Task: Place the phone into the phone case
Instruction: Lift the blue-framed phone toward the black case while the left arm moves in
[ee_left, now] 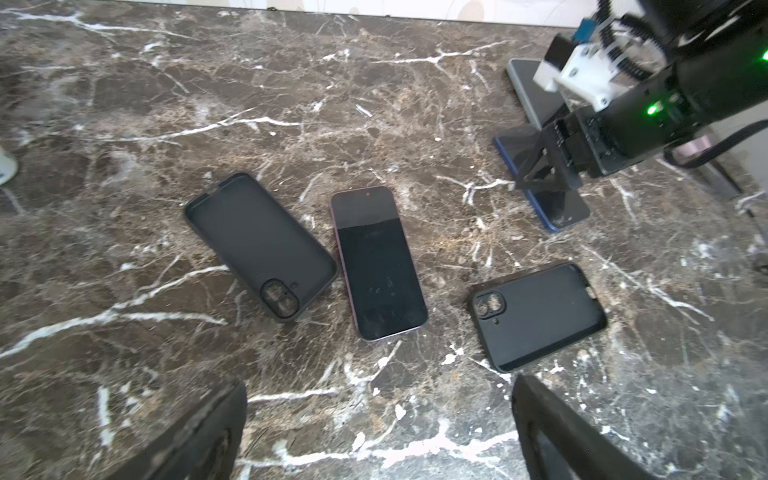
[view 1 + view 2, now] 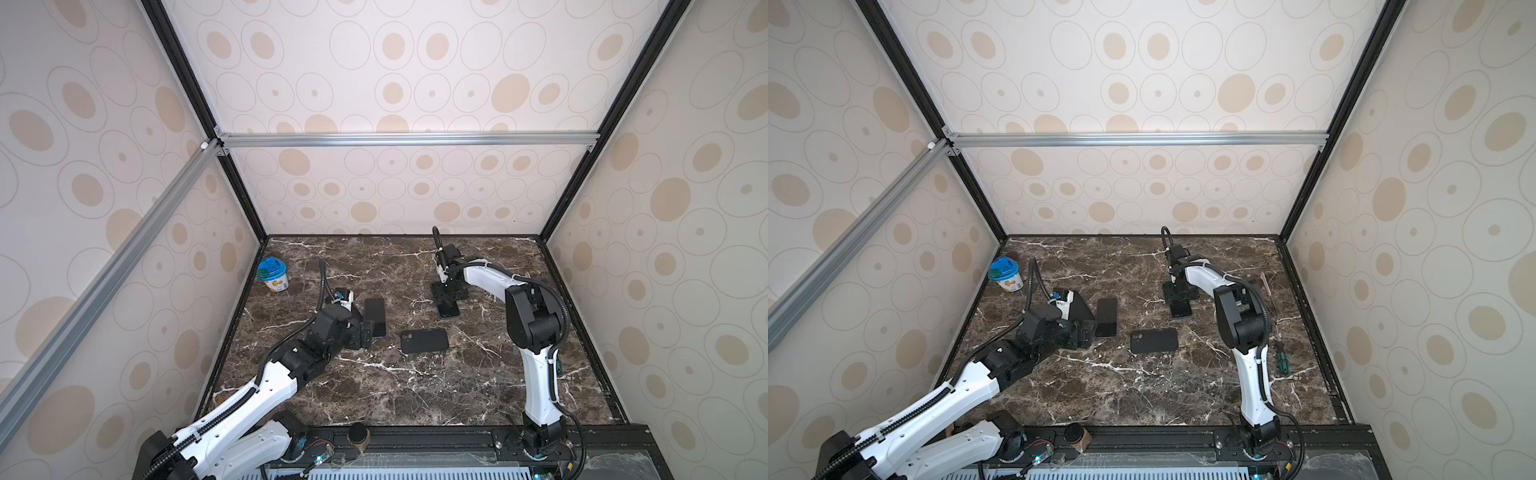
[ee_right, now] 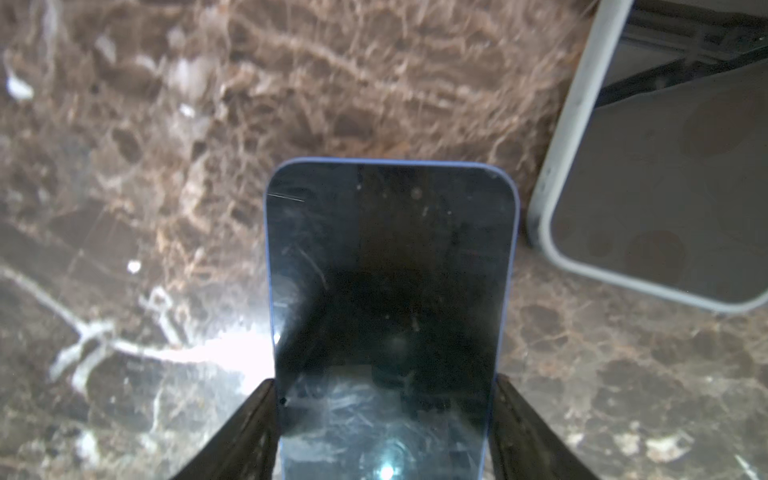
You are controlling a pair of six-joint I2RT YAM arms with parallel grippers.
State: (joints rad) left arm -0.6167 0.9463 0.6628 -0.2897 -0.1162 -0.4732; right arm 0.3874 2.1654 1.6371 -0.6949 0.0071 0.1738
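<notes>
Right fingers (image 3: 245, 432): clamped on both long edges of blue phone (image 3: 386, 291), flat on table (image 2: 415, 395), back right; left fingers (image 1: 195, 432): spread wide, empty.
Grasp step, no insertion yet. Next: lift, carry to nearest black case (image 2: 424, 340), match camera end, press in. Both black cases empty, second (image 1: 259, 245) beside purple phone (image 1: 378, 266); pale-rimmed case (image 3: 560, 166) seemingly filled.

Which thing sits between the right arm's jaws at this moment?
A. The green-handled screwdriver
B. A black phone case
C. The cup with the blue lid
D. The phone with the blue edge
D: in the right wrist view the phone with the blue edge lies screen up between the two jaws, one against each long side.
</notes>
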